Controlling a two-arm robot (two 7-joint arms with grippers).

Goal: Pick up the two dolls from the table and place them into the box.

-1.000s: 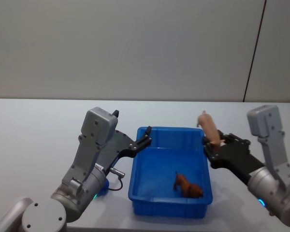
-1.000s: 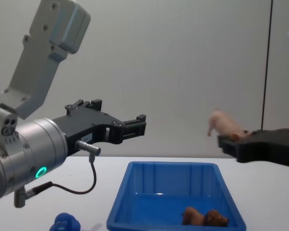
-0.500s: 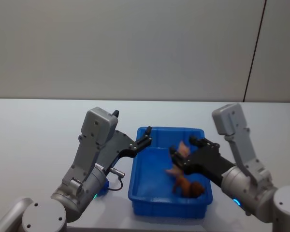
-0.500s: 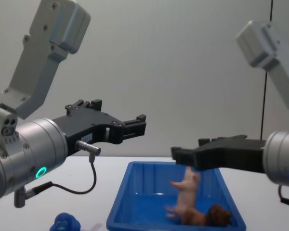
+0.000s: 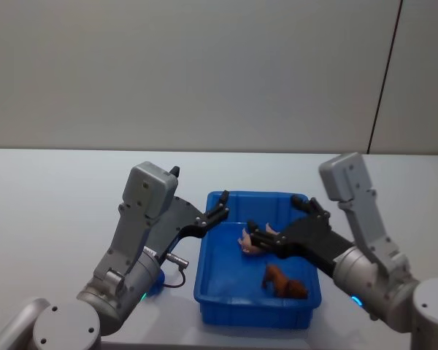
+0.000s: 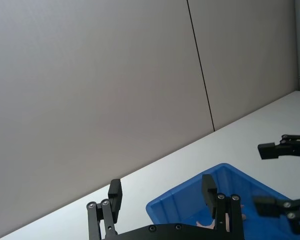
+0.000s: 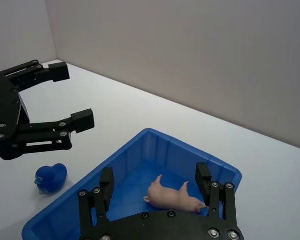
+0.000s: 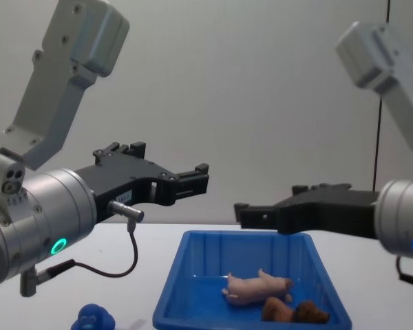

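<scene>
The pale-pink pig doll [image 5: 254, 240] lies on its side inside the blue box [image 5: 255, 195], next to the dark-brown doll [image 5: 283, 281]. The chest view shows the pig [image 8: 256, 287] and the brown doll [image 8: 294, 313] on the floor of the box [image 8: 193, 278]. My right gripper [image 5: 281, 220] hangs open just above the pig, holding nothing. In the right wrist view the pig [image 7: 174, 196] lies free below the spread fingers [image 7: 204, 176]. My left gripper [image 5: 219, 211] is open over the box's left rim, empty, and shows in its own wrist view [image 6: 161, 190].
A small blue round-headed figure [image 8: 95, 318] stands on the white table [image 5: 58, 204] left of the box, beside the left arm; it also shows in the right wrist view [image 7: 51, 176]. A grey wall rises behind the table.
My right gripper carried the pig from right of the box to above it and opened. The pig dropped and now lies on the box floor. The left arm has not moved.
</scene>
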